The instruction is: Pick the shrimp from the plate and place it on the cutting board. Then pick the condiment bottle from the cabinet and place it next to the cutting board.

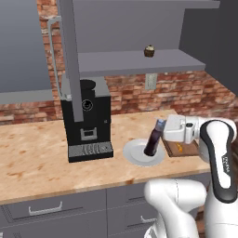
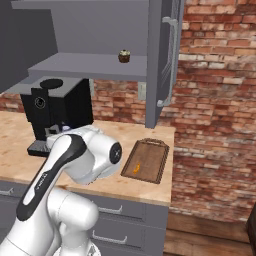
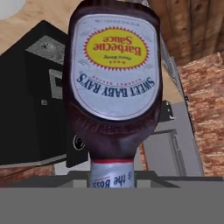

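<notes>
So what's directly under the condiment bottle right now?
The condiment bottle hangs in the gripper over the plate, which looks bare where visible; the part behind the bottle is covered. The shrimp already lies on the cutting board.

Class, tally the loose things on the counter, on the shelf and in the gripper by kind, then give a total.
Condiment bottle, in the gripper: 1
Plate: 1
Cutting board: 1
Shrimp: 1
Cupcake: 1
Coffee machine: 1
Total: 6
</notes>
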Tool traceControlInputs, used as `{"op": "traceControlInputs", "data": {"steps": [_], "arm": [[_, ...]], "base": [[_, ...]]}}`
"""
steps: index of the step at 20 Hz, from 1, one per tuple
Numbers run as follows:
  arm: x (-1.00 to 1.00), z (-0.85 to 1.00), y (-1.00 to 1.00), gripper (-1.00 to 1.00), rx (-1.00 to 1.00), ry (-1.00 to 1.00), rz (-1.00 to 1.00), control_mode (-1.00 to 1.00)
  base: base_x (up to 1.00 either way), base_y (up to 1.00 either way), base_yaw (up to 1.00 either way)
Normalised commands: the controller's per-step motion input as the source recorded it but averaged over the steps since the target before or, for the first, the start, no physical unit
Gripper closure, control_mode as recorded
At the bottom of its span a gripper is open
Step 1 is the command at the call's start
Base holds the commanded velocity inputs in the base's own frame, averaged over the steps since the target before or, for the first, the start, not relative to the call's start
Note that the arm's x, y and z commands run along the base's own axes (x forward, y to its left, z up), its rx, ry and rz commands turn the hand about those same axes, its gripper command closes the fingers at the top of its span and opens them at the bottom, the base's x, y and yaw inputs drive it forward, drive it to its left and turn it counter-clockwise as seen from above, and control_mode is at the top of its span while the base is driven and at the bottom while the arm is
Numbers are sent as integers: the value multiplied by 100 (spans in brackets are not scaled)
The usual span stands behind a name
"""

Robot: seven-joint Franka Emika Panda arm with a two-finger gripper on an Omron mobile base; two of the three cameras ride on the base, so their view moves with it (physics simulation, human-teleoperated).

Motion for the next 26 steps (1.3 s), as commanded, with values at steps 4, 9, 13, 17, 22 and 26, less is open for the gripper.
{"op": "traceControlInputs", "data": {"steps": [4,9,13,17,22,26], "arm": [[-1,12,-13,100,0,21,0,-100],[0,6,-17,100,0,20,0,-100],[0,0,-27,100,0,13,0,-100],[0,0,-28,100,1,5,0,-100],[0,0,-20,100,2,0,0,-100],[0,-1,-14,100,3,0,0,-100]], "base": [[0,0,0],[0,0,0],[0,0,0],[0,0,0],[0,0,0],[0,0,0]]}}
